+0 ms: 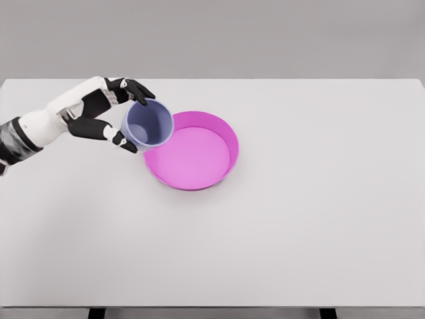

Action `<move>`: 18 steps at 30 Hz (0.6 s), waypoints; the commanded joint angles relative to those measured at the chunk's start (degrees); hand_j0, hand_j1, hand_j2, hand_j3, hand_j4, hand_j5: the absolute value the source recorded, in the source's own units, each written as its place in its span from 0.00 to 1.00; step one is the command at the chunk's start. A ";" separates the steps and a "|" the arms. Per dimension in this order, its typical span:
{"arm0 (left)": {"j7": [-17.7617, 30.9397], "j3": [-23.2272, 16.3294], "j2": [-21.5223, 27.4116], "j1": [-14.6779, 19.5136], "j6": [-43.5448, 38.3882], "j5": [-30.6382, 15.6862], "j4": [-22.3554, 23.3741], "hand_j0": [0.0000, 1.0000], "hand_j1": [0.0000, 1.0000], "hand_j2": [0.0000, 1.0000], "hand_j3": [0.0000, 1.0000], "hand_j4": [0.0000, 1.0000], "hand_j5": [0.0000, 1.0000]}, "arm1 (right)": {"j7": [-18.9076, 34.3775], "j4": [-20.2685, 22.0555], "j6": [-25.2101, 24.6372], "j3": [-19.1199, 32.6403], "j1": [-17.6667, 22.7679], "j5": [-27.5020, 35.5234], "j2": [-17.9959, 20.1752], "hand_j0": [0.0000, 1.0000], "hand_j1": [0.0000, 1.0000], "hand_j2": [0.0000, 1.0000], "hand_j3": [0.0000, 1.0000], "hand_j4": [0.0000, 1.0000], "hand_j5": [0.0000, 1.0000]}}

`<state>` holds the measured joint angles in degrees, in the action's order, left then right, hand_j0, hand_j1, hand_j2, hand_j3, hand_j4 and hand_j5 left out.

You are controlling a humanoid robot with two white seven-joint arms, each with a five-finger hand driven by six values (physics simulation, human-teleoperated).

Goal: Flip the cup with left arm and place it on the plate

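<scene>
Head view shows the left hand (109, 113) reaching in from the picture's left with its fingers (136, 90) closed around the blue-violet cup (148, 123). One dark finger lies over the top of the cup's wall and another (123, 139) under it. The cup is held off the white surface (299, 226), and its mouth is tilted up and toward the camera, so the inside wall and floor are visible. Its long axis is therefore neither upright nor level, but leaning.

The cup sits at the left rim of the pink plate (229, 136), overlapping that rim in the picture. The plate's flat centre lies to the right of the hand and slightly nearer the camera. No right arm appears, so the left is the only hand in play.

Nothing can be seen inside the cup, and the shallow plate holds nothing either.

Judging from this, the cup needs to go a little further right over the plate's floor and settle upright before the fingers let go.
</scene>
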<state>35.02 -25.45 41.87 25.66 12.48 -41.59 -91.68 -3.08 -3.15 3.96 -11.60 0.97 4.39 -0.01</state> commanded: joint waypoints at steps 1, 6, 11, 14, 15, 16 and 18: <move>-0.02 -0.04 -3.72 0.09 0.00 -1.74 -0.08 0.49 0.49 0.49 0.49 0.49 0.49 | 0.01 -0.01 0.09 0.00 -0.09 0.00 0.01 1.00 1.00 1.00 1.00 1.00 1.00; -0.02 -0.39 -10.84 0.09 -0.17 -3.50 0.45 0.49 0.49 0.49 0.49 0.49 0.49 | 0.01 -0.01 0.00 0.00 0.00 0.00 0.01 1.00 1.00 1.00 1.00 1.00 1.00; -0.02 -0.92 -17.96 -0.09 0.00 -4.11 3.61 0.50 0.50 0.50 0.50 0.50 0.50 | 0.01 -0.01 0.00 0.00 0.00 0.00 0.01 1.00 1.00 1.00 1.00 1.00 1.00; -0.02 -1.01 -20.86 -0.09 -0.09 -4.29 7.04 0.49 0.49 0.49 0.49 0.49 0.49 | 0.01 -0.01 0.09 0.00 -0.09 0.00 0.01 1.00 1.00 1.00 1.00 1.00 1.00; -0.02 -1.01 -21.66 -0.09 -0.09 -4.37 8.18 0.49 0.49 0.49 0.49 0.49 0.49 | 0.01 -0.01 0.00 0.00 0.00 0.00 0.01 1.00 1.00 1.00 1.00 1.00 1.00; -0.02 -1.01 -21.83 -0.18 -0.09 -4.46 9.15 0.49 0.49 0.49 0.49 0.49 0.49 | 0.01 -0.01 0.09 0.00 0.00 0.00 0.01 1.00 1.00 1.00 1.00 1.00 1.00; -0.02 -1.01 -21.92 -0.26 0.00 -4.55 11.79 0.49 0.49 0.49 0.49 0.49 0.49 | 0.01 -0.01 0.00 0.00 -0.09 0.00 0.01 1.00 1.00 1.00 1.00 1.00 1.00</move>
<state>35.01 -26.47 20.91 25.31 12.43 -45.63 -82.24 -3.08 -3.15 3.97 -11.60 0.97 4.39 -0.01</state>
